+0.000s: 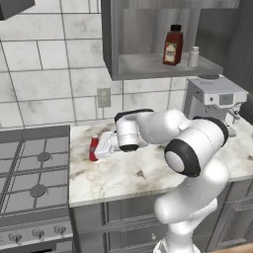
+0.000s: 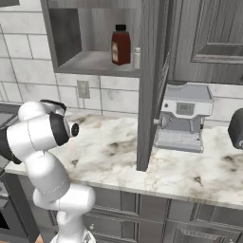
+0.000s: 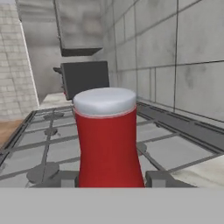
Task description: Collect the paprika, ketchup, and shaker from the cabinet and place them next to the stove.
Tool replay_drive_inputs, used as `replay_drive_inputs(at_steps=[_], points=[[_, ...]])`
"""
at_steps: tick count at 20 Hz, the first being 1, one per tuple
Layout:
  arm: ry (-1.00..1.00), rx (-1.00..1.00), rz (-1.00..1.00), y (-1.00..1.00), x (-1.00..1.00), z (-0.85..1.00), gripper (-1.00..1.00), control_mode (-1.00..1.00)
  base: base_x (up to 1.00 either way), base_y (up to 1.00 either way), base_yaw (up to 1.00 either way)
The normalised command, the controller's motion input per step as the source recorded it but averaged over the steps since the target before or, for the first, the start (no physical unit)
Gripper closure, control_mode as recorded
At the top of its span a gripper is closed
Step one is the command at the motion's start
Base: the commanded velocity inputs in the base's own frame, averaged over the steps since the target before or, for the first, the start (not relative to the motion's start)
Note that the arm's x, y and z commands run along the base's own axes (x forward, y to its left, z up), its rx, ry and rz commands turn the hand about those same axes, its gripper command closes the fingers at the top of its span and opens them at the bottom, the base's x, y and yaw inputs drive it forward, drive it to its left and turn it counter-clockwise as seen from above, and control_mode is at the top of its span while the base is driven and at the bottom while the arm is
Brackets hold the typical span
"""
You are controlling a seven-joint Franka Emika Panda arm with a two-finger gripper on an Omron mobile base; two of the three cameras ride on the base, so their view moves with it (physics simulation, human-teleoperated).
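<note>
Ketchup (image 1: 93, 147) gripped by tool (image 1: 99, 148) beside stove (image 1: 34, 173), paprika (image 1: 173, 45) (shaker (image 1: 193, 56) alongside) in cabinet (image 1: 148, 66)

The red ketchup (image 1: 93, 148) was held upright over the tabletop beside the stove (image 1: 34, 183); the paprika (image 1: 173, 45) and shaker (image 1: 193, 57) stood in the cabinet (image 1: 148, 66).

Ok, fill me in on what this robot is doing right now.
The arm's tool is shut on the ketchup, holding it low over the counter just beside the stove. The paprika and the shaker stand on the cabinet shelf, not yet collected.
</note>
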Motion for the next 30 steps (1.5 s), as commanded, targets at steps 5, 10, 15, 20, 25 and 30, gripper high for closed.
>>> replay_drive_inputs(at_steps=[5, 10, 15, 20, 25, 30], points=[[0.0, -0.09, -0.02, 0.41, 0.24, -0.04, 1.0, -1.0, 0.0, 0.0, 0.0], [0.01, -0.08, 0.0, 0.21, 0.28, -0.26, 1.0, -1.0, 0.0, 0.0, 0.0], [0.0, -0.04, 0.03, 0.01, 0.25, -0.53, 1.0, -1.0, 0.0, 0.0, 0.0], [-0.09, 0.0, 0.06, -0.11, 0.02, -0.6, 1.0, -1.0, 0.0, 0.0, 0.0], [-0.07, 0.01, 0.06, -0.07, 0.01, -0.44, 1.0, -1.0, 0.0, 0.0, 0.0], [-0.01, 0.0, 0.03, 0.0, 0.0, -0.29, -1.0, -1.0, 0.0, 0.0, 0.0]])
